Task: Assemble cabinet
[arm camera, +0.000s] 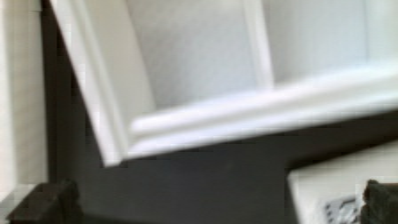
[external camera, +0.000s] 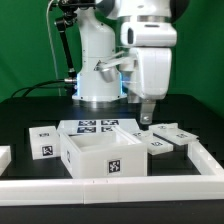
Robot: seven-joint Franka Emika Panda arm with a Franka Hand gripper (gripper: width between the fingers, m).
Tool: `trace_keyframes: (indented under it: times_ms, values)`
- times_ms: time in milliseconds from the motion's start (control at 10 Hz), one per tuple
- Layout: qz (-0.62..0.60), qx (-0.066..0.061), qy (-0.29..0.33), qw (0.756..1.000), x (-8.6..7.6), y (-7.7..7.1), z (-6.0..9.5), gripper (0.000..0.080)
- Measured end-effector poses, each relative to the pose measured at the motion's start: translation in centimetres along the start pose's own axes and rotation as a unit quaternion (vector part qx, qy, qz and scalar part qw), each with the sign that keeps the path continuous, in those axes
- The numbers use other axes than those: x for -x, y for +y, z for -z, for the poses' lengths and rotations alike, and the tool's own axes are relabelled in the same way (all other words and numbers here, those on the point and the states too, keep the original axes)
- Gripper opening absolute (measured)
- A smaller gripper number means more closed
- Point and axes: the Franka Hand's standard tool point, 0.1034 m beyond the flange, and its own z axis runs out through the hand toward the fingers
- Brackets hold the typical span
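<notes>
The cabinet's large white box frame stands open-topped on the black table near the front, with a square marker on its front face. A small white drawer box with a marker lies to the exterior view's left of it. Two more white marked parts lie to its right. My gripper hangs above the table behind the frame's right rear corner, between the frame and those parts. In the blurred wrist view a white frame corner fills the picture. My gripper is open with nothing between its dark fingertips.
The marker board lies flat behind the box frame. The white robot pedestal stands at the back. A low white rail borders the table's front and right. A white marked piece shows near one fingertip.
</notes>
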Motion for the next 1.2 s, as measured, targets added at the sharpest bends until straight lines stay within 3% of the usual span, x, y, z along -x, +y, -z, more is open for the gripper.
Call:
trace_keyframes:
  times_ms: [500,600,900,1200]
  values:
    - [0.018,-0.003,-0.002,1.000,0.6,-0.2,-0.2,0.0797]
    - [0.058,-0.006,-0.002,0.998,1.6,-0.5,-0.3,0.0797]
    - [0.142,-0.022,0.002,0.990,3.9,-2.5,-1.3,0.0797]
    - [0.134,-0.028,0.004,0.991,4.3,-3.3,-1.7,0.0797]
